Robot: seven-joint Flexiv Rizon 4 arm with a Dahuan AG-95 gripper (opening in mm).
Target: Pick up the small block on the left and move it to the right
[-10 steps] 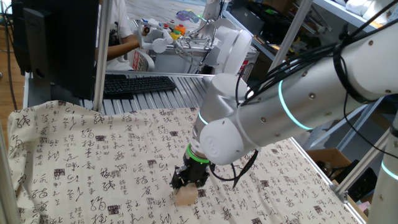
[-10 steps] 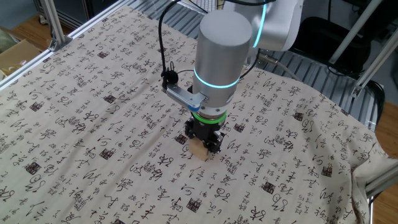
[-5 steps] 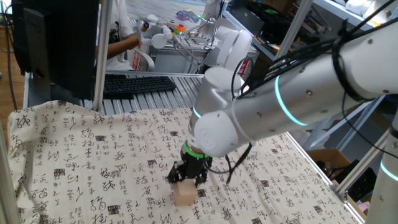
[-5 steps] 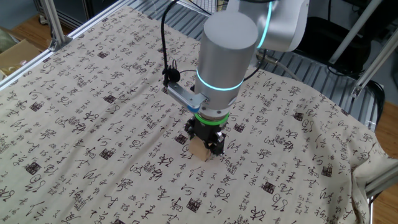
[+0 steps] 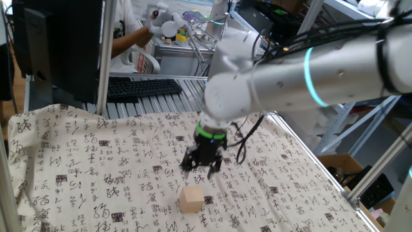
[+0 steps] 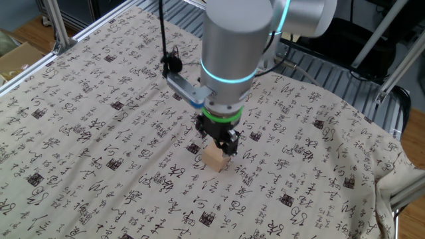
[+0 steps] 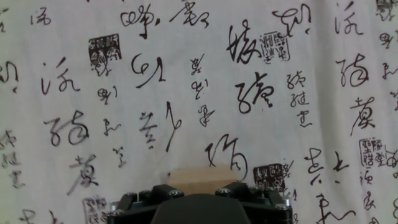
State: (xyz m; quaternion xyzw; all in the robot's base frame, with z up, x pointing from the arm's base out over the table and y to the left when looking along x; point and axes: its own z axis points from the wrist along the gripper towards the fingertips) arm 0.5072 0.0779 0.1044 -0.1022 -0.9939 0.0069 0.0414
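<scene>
The small block [image 5: 191,200] is a plain light-tan wooden cube resting on the calligraphy-printed cloth [image 5: 84,167]. My gripper [image 5: 201,169] hangs just above and behind it, fingers spread and empty, clear of the block. In the other fixed view the gripper [image 6: 220,142] is directly over the block [image 6: 214,160], with no gap showing between them. In the hand view only the top edge of the block [image 7: 202,177] shows, above the dark gripper body at the bottom edge; the fingertips are hidden.
A black keyboard [image 5: 143,86] and a dark monitor [image 5: 58,45] stand beyond the cloth's far edge. A person's arm [image 5: 129,40] moves at a cluttered bench behind. Metal frame posts [image 5: 103,58] flank the table. A cardboard box [image 6: 16,56] sits off the table.
The gripper has opened, let go of the block and risen off it. The block stays on the cloth where it was set.
</scene>
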